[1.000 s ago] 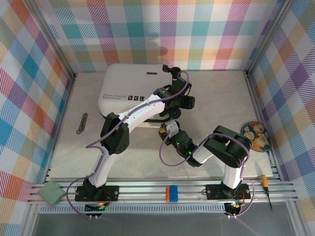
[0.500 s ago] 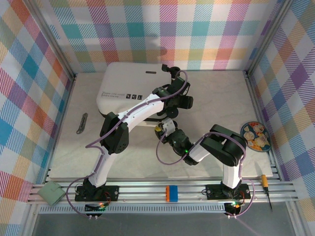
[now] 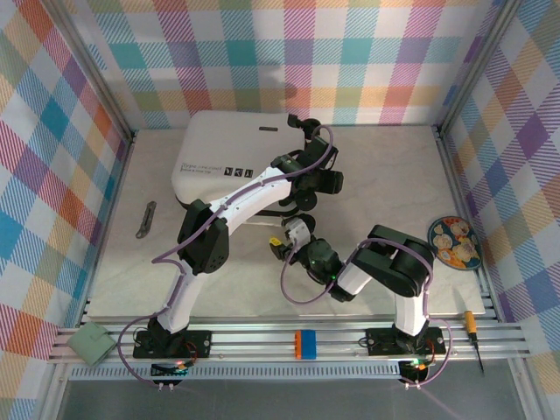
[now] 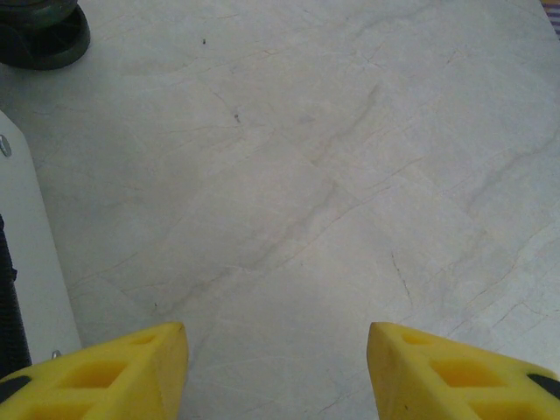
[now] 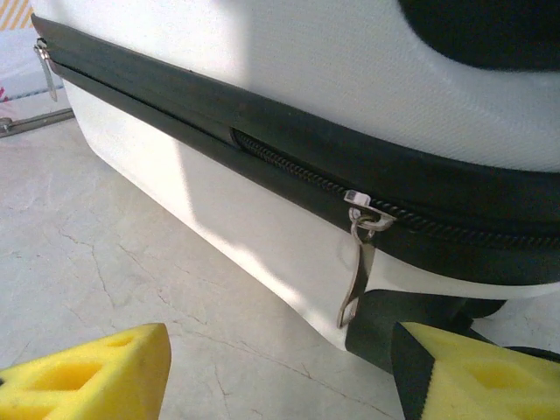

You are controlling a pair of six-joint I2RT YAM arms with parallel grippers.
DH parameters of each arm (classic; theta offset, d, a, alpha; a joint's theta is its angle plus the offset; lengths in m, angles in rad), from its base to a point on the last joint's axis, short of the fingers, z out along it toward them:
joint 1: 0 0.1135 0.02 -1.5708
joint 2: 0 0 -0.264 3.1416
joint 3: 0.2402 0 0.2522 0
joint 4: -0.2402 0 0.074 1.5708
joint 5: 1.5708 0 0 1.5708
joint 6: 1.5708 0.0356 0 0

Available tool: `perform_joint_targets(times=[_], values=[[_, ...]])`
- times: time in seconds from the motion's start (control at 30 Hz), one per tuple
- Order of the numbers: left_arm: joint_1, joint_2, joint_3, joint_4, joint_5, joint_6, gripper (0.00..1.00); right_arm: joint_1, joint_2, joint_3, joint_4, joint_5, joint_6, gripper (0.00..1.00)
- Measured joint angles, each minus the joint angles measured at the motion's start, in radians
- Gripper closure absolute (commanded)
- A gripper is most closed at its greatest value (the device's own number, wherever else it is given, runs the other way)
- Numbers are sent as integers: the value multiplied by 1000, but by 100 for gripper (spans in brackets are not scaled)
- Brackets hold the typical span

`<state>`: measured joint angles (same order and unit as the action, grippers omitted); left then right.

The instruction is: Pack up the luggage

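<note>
We are looking down on the luggage [image 3: 236,153], which is lying closed and flat on its side at the back of the table [image 3: 394,175], left of centre and close to the checked rear wall, its white shell facing up.

The left arm is reaching across the case's near right corner, and the left gripper [image 4: 278,367] is pointing down at bare marble just beside the shell. Its yellow fingers [image 4: 114,372] are standing wide apart with nothing between them. A black wheel [image 4: 44,35] is showing at the top left corner of the left wrist view.

The right gripper [image 5: 280,367] is sitting low in front of the case's near side, jaws spread and holding nothing. From its wrist camera we are seeing the black zipper [image 5: 289,162] running along the seam, and a metal zipper pull [image 5: 357,262] is hanging down from it (ahead of the fingertips and free of both). A second pull [image 5: 45,66] is dangling at the far left end of the seam.

Elsewhere, a patterned plate [image 3: 454,242] is resting near the table's right edge, well apart from the case, and a small metal tool [image 3: 145,219] is lying by the left edge. A screwdriver [image 3: 473,328] is lying at the near right corner.
</note>
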<state>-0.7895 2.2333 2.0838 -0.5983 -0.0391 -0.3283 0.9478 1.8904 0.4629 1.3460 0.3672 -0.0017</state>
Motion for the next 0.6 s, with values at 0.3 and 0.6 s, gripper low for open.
perform_joint_targets(times=[0.3, 0.6], values=[[0, 0, 0, -1, 3, 0, 44, 0, 31, 68, 1, 26, -7, 27], [2, 0, 0, 5, 4, 0, 44, -18, 61, 111, -1, 11, 5, 37]])
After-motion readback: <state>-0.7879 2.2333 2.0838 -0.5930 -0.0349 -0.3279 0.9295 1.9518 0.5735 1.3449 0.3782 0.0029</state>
